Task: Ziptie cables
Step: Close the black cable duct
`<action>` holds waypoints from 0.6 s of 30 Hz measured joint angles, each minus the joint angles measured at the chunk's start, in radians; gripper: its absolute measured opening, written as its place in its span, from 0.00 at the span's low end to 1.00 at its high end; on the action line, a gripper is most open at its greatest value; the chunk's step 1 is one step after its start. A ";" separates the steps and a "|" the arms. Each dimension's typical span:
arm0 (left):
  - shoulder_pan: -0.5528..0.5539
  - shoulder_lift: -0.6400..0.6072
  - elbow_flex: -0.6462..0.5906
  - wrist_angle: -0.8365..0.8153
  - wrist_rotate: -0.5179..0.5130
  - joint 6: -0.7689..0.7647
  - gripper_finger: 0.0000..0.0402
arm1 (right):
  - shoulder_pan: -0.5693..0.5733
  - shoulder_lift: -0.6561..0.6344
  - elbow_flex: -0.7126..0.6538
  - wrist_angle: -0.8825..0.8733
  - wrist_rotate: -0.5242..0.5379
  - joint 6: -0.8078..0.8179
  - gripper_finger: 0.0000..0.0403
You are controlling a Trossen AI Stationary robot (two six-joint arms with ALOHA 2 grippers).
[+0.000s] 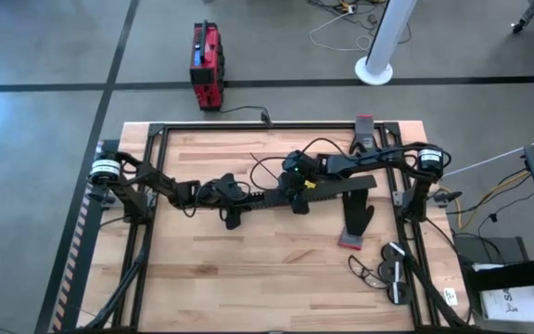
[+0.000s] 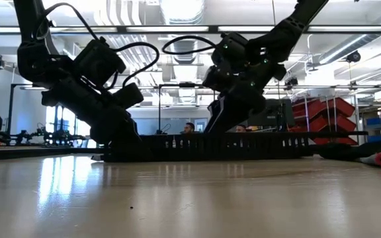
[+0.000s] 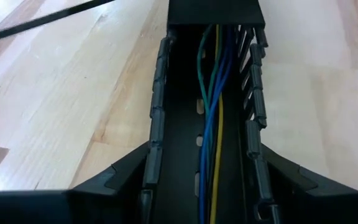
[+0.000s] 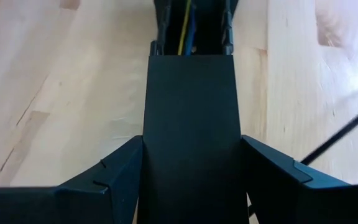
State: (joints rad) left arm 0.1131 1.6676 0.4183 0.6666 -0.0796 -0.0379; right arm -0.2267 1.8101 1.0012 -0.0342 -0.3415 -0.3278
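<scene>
**Two grips on one channel: a twist could spill the wires**

The left gripper (image 1: 231,204) sits at the left end of a long black slotted channel (image 1: 336,190). In its wrist view its fingers (image 3: 126,171) stand spread to the channel's width, one against each slotted wall, so it looks to be pinching the channel itself. The cables (image 3: 211,93) (green, blue and yellow) lie loose along the open floor straight ahead of it, running on under a flat black lid (image 3: 215,11).

The right gripper (image 1: 297,197) holds further along the same channel, its fingers (image 4: 120,171) pressed against both sides of the lid (image 4: 190,124). The cables (image 4: 185,25) show just beyond the lid's far end.

My worries:
- If one arm lifts or turns alone, the channel may rack and slip out of a pinch.
- Tipping the open stretch could roll the wires out over the slotted wall.
- A thin black cord (image 3: 42,18) lies beside the left gripper and could snag a sideways move.

Bare table (image 1: 202,269) lies on the near side of both grippers. To the right gripper's outer side, a black glove with a red-edged cuff (image 1: 350,239) and the frame post crowd things.
</scene>
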 joint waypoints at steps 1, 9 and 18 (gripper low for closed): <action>0.000 0.000 -0.001 0.002 0.001 -0.001 0.52 | 0.000 0.001 0.000 0.002 -0.019 -0.010 0.54; -0.001 0.000 -0.004 0.012 0.014 -0.001 0.52 | 0.002 0.000 0.001 -0.018 0.000 -0.036 0.54; 0.000 0.002 0.000 0.016 0.009 0.009 0.52 | 0.017 0.022 -0.002 0.073 0.048 0.107 0.54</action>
State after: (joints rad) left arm 0.1131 1.6691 0.4184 0.6825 -0.0708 -0.0290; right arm -0.2096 1.8323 0.9993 0.0392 -0.2937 -0.2204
